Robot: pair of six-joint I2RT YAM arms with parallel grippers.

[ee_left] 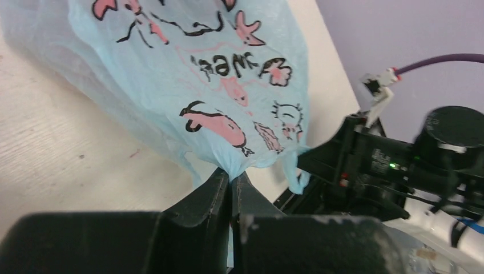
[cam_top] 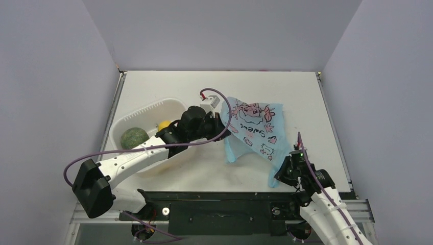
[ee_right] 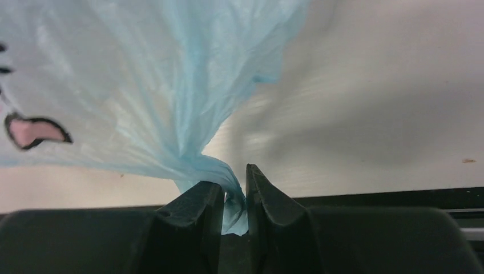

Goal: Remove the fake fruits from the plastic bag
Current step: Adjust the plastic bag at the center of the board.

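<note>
The plastic bag is light blue with pink prints and "Sweet" lettering, and hangs stretched between my two grippers above the table. My left gripper is shut on a gathered fold at its upper left; in the left wrist view the film bunches right into the closed tips of that gripper. My right gripper is at the bag's lower right corner. Its jaws stand slightly apart, with a twisted strand of the bag lying loosely in the gap. The fake fruits are in the white tub; none shows through the bag.
A white tub stands at the left under my left arm, holding a round green melon and a yellow piece. Purple walls close in on three sides. The right arm's black wrist shows close behind the bag in the left wrist view.
</note>
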